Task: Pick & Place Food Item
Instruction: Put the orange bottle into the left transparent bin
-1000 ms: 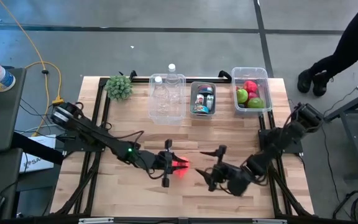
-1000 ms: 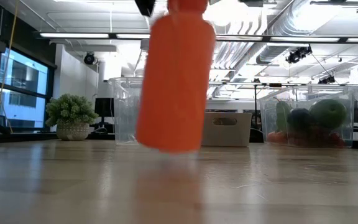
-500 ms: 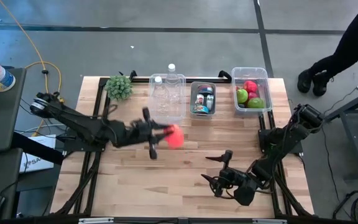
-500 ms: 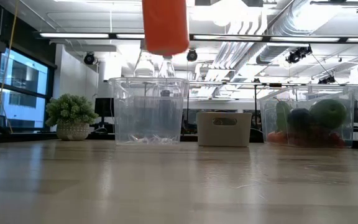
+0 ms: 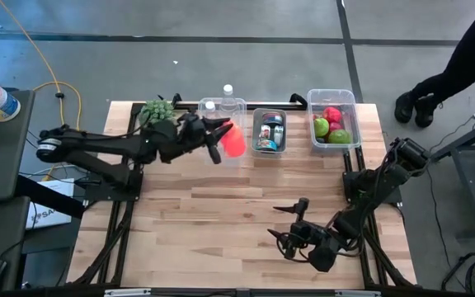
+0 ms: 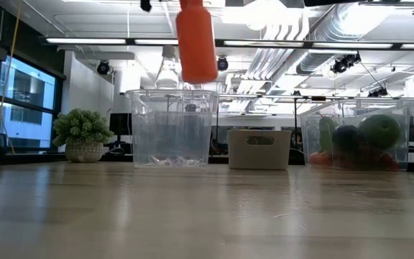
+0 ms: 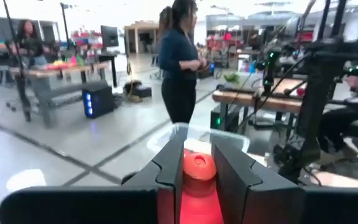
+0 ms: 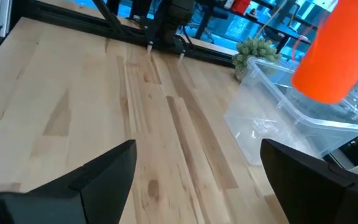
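Note:
An orange-red bottle (image 5: 234, 141) hangs in my left gripper (image 5: 218, 136) over the clear bin (image 5: 221, 130) at the table's far edge. In the low view the bottle (image 6: 196, 43) is well above the clear bin (image 6: 172, 128), nearly upright. My left gripper (image 7: 197, 180) is shut on it. My right gripper (image 5: 291, 228) is open, well above the table near its near right part, touching nothing. From the right wrist view its gripper (image 8: 197, 162) looks across bare wood toward the bottle (image 8: 337, 53) and clear bin (image 8: 303, 124). My left gripper pinches the bottle between its two fingers (image 7: 169, 177), one on either side, near the rounded cap end (image 7: 197, 165). The arm reaches in from the table's left. The bottle is lifted clear and hangs slightly tilted above the clear bin.
Beside the clear bin stand a small bin with cans (image 5: 269, 130) and a bin of fruit (image 5: 333, 120). A potted plant (image 5: 157, 114) sits at the far left corner. Two clear bottles (image 5: 228, 91) lie in the clear bin. A person (image 7: 179, 68) stands beyond the table.
My left gripper has carried the bottle up from low over the table's middle and toward the far edge, until it is over the clear bin, staying shut on it. My right arm has drawn back a little toward the near edge.

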`<state>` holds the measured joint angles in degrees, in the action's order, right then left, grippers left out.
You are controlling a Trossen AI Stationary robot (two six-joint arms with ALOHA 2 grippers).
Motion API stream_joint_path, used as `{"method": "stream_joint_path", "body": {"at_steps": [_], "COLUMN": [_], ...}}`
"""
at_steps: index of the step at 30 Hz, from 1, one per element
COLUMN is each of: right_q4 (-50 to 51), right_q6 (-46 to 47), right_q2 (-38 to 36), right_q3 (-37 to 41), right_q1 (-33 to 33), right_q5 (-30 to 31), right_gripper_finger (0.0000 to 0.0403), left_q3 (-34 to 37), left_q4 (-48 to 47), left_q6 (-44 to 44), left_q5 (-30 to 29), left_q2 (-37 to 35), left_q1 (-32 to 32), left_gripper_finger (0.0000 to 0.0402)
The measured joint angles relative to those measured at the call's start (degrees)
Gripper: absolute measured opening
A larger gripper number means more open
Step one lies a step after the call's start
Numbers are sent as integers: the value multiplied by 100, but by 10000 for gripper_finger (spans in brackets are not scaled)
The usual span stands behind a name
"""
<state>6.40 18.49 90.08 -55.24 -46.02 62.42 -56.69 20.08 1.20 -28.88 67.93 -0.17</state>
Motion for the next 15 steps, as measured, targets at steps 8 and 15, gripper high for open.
{"method": "stream_joint_path", "body": {"at_steps": [8,15], "right_q4": [34,32], "right_q6": [17,17], "right_q2": [0,0], "right_q3": [0,0], "right_q1": [2,2], "right_q5": [-245,-258], "right_gripper_finger": [330,330], "left_q3": [-4,-2], "left_q4": [-67,-93], "left_q6": [-149,-126], "left_q5": [168,172], "left_q2": [478,701], "left_q1": [397,429], "left_gripper_finger": [53,53]}}
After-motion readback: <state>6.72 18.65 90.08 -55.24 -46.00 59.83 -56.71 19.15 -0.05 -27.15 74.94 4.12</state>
